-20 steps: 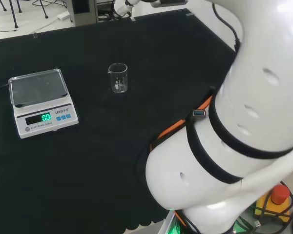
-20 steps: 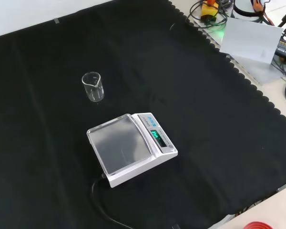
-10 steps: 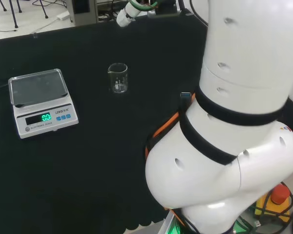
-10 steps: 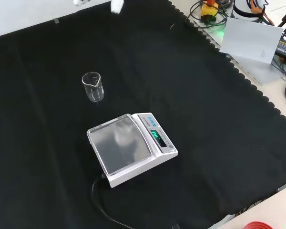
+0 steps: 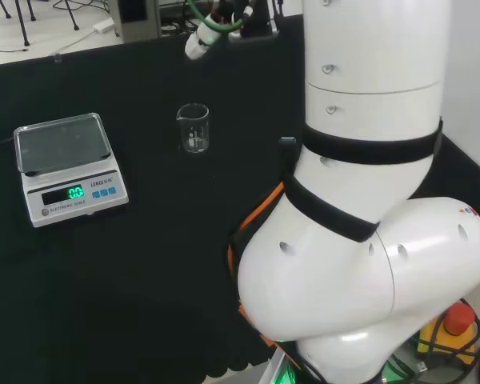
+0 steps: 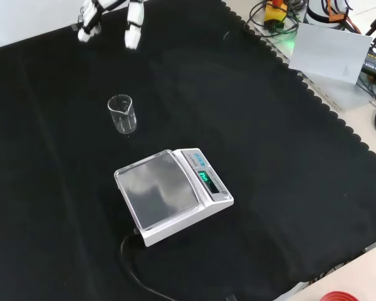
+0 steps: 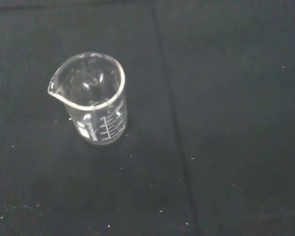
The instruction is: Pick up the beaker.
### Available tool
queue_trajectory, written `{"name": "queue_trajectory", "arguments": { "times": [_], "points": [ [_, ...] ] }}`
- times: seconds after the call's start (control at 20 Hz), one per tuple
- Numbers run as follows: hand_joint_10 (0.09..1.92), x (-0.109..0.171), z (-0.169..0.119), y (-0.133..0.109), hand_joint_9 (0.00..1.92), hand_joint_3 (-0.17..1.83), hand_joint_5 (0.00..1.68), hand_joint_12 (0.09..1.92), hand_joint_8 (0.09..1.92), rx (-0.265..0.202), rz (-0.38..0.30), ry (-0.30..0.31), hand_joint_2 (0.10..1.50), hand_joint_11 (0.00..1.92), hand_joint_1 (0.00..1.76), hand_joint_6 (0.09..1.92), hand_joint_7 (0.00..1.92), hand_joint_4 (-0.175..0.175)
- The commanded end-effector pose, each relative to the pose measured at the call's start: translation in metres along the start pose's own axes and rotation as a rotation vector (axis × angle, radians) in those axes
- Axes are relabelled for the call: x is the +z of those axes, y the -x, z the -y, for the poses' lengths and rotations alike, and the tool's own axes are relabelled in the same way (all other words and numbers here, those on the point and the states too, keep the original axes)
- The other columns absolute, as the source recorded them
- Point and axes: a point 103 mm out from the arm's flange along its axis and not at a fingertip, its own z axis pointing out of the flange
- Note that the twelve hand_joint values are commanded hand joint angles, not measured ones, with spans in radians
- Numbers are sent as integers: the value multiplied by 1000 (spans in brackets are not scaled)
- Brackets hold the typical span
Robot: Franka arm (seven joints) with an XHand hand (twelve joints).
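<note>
A small clear glass beaker with a pouring lip and printed markings stood upright and empty on the black cloth, apart from a white scale with a flat grey pan. The black and white hand hung above the cloth beyond the beaker in the front view, fingers straight and spread, holding nothing. The cloth's edge was scalloped, with cables past it.

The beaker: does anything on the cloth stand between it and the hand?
Nothing visible does. In the front view the hand hangs at the top, apart from the beaker, with bare black cloth between them. The scale stands on the beaker's other side.
</note>
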Motion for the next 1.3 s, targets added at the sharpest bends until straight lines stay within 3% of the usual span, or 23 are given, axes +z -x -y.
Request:
{"name": "queue_trajectory", "arguments": {
  "times": [0.05,0.35,0.6,1.3],
  "points": [
    [782,38,-35,-40,492,68,268,1431,689,-69,55,-54,759,337,494,87,258,-18],
    [866,73,-44,-56,266,42,113,1514,674,-96,70,4,744,92,474,87,40,1],
    [882,88,-52,-62,186,28,25,1534,573,-94,44,35,729,5,461,87,0,14],
    [894,140,-81,-81,138,9,0,1518,489,-111,93,-20,698,0,444,87,0,21]
  ]
}}
